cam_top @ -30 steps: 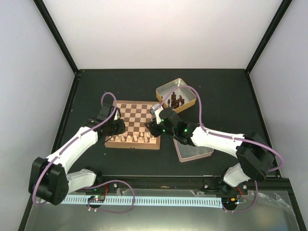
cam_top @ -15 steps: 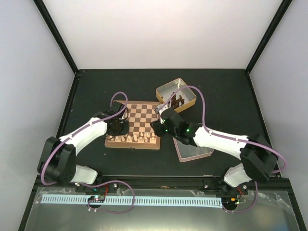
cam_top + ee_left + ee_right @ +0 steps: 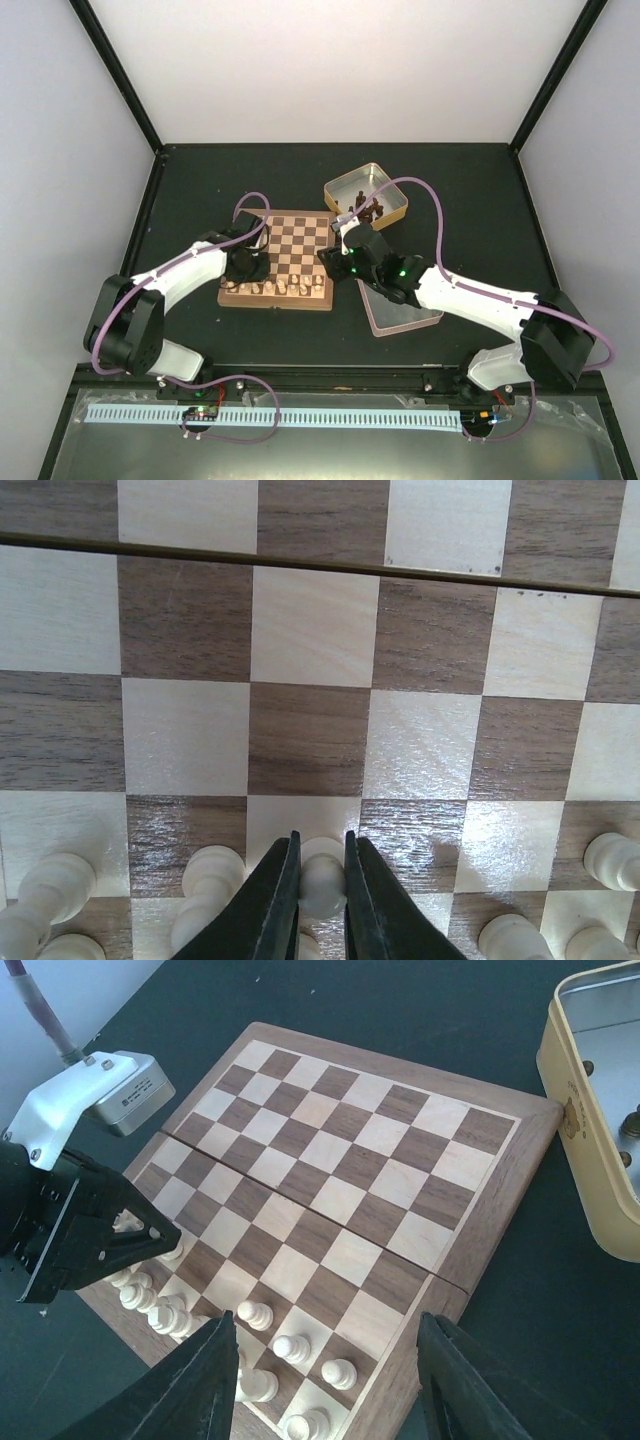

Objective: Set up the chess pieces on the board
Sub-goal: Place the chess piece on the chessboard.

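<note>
A square wooden chessboard with tan and dark brown checks is lying near the middle of the black tabletop, slightly toward its left edge. Small pale cream chess pieces are standing in rows along the side of the board facing the tabletop's near edge. The left tool is hanging over the board's left part, its black fingers pinching one pale cream piece among those rows; whether that piece is touching the board cannot be told. The right tool is hovering over the board's right side, fingers spread wide, gripping nothing. A shallow cream metal tin holding dark brown pieces is sitting just beyond the board's far right corner, and a flat grey tin lid is lying at the board's right.
</note>
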